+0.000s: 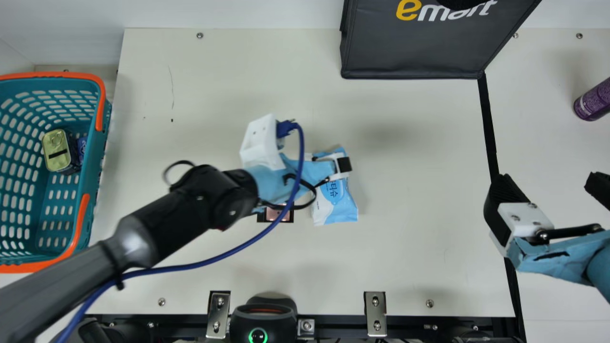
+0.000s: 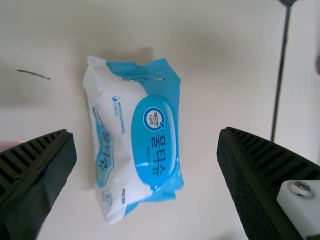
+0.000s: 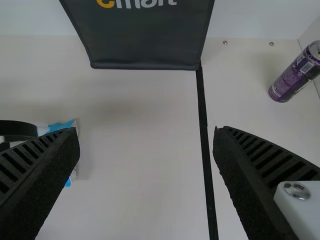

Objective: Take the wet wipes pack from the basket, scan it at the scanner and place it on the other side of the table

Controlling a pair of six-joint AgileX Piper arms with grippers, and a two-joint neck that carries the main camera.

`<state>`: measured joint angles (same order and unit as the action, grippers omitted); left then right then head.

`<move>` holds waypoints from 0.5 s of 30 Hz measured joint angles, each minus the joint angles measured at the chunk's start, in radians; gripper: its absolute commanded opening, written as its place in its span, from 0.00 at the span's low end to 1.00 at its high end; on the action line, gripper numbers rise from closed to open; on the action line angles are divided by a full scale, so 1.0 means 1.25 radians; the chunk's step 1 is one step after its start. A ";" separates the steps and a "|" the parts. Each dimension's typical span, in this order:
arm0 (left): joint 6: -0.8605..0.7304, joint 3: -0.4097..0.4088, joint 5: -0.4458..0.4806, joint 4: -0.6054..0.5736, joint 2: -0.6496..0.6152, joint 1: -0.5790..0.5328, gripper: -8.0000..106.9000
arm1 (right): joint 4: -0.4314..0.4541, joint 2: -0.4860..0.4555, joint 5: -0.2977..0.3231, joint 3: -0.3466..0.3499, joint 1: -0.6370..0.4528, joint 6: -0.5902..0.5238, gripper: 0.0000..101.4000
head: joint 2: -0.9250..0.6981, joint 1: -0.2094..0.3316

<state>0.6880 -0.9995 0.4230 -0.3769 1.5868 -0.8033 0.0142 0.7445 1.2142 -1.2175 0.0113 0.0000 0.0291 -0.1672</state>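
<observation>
Left gripper (image 1: 325,170): two ribbed fingers, spread wide above one wet wipes pack (image 1: 336,205), which lies on the table (image 1: 419,143), touching neither finger, its printed label upward. Its arm slants from the main view's lower left. Right gripper (image 1: 550,189), at right: two fingers, likewise parted, nothing between them. Farther out: one scanner (image 1: 261,318); one basket (image 1: 97,159) holding a tin (image 1: 55,147) beside a dark blue item (image 1: 82,146); one bag (image 1: 412,52) with yellow-and-white lettering; one purple printed can (image 1: 593,102).
</observation>
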 measured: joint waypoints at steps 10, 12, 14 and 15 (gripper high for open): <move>-0.398 0.121 0.146 -0.278 -0.220 0.206 0.85 | 0.000 0.000 0.000 0.000 0.000 0.000 0.94 | 0.000 0.000; -0.476 0.137 0.182 -0.307 -0.257 0.261 0.85 | 0.000 0.000 0.000 0.000 0.000 0.000 0.94 | 0.000 0.000; -0.550 0.149 0.227 -0.323 -0.295 0.318 0.85 | 0.000 0.000 0.000 0.000 0.000 0.000 0.94 | 0.000 0.000; -0.578 0.152 0.243 -0.324 -0.313 0.342 0.85 | 0.000 0.000 0.000 0.000 0.000 0.000 0.94 | 0.000 0.000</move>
<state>-0.0346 -0.8092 0.7273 -0.7814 1.1960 -0.3762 0.0142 0.7445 1.2142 -1.2175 0.0113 0.0000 0.0291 -0.1672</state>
